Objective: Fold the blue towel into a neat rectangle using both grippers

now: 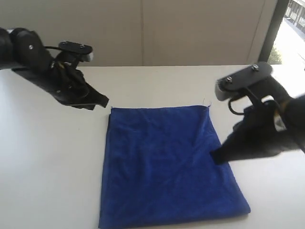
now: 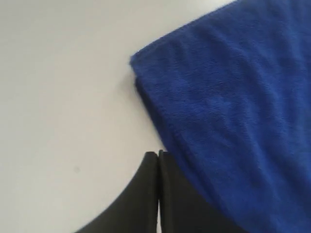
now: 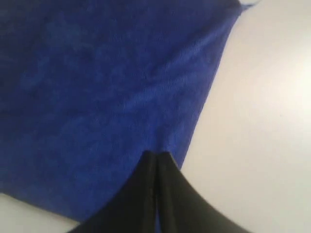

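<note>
The blue towel (image 1: 167, 167) lies flat on the white table (image 1: 47, 167) as a rough rectangle, with loose threads at its far right corner (image 1: 208, 104). My left gripper (image 1: 106, 101) hovers just outside the towel's far left corner, shut and holding nothing. In the left wrist view its closed tips (image 2: 159, 154) sit beside the towel (image 2: 233, 97) edge, which looks two layers thick. My right gripper (image 1: 214, 156) reaches over the towel's right edge, also shut. In the right wrist view its tips (image 3: 156, 154) are above the towel (image 3: 97, 87), close to the edge, with no cloth between them.
A beige wall (image 1: 143, 28) stands behind the table's far edge, with a dark window frame (image 1: 274, 28) at the far right. Bare table (image 3: 262, 121) surrounds the towel on the left, right and far sides. The towel's near edge reaches the bottom of the exterior view.
</note>
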{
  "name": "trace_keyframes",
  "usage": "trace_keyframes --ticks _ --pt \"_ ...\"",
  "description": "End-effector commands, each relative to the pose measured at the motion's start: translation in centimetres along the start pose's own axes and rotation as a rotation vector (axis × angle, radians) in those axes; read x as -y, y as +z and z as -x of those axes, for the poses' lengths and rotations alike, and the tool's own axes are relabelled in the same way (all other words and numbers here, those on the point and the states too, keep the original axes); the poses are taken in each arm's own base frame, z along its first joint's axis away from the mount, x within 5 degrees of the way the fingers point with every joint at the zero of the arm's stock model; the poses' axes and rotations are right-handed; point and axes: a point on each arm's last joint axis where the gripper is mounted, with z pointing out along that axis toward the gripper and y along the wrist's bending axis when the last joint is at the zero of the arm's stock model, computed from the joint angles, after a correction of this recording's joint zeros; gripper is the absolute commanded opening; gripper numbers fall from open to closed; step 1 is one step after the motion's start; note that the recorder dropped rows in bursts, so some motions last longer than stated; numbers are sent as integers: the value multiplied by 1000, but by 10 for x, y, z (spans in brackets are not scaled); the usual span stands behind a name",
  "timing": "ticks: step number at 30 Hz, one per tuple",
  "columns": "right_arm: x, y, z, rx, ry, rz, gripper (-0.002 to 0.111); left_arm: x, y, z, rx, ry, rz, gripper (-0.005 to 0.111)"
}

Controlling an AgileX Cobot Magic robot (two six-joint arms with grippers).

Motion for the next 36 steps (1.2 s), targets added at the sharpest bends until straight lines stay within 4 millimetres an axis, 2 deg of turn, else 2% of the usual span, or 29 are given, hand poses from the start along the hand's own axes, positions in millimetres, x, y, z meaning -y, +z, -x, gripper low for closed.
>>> trace_keyframes --ticks 1,4,6,8,11,13,16,17,20,26,36 --pt "0 -11 -27 120 61 22 0 -6 24 32 27 5 -366 0" --pt "-1 -13 -36 151 60 29 0 -35 32 48 213 -157 -575 0" --pt "-1 -12 -37 163 60 32 0 -57 37 49 305 -198 -616 0" --pt "-2 -12 -36 174 59 36 0 -65 43 43 312 -166 -610 0" --pt "-2 -11 -34 193 59 40 0 -65 51 38 289 -79 -589 0" --pt "-2 -11 -33 206 59 43 0 -64 59 37 288 -71 -558 6" --pt "-3 -8 -33 199 58 43 0 -64 73 34 275 -91 -510 24" --pt "-3 -8 -33 193 58 43 0 -63 78 33 266 -95 -508 34" --pt "-3 -7 -35 187 57 43 0 -63 90 27 239 -90 -489 46" --pt "-4 -3 -41 189 55 49 0 -63 102 20 207 -77 -471 44" --pt "-4 -3 -40 200 55 51 0 -69 115 13 188 -77 -425 44"
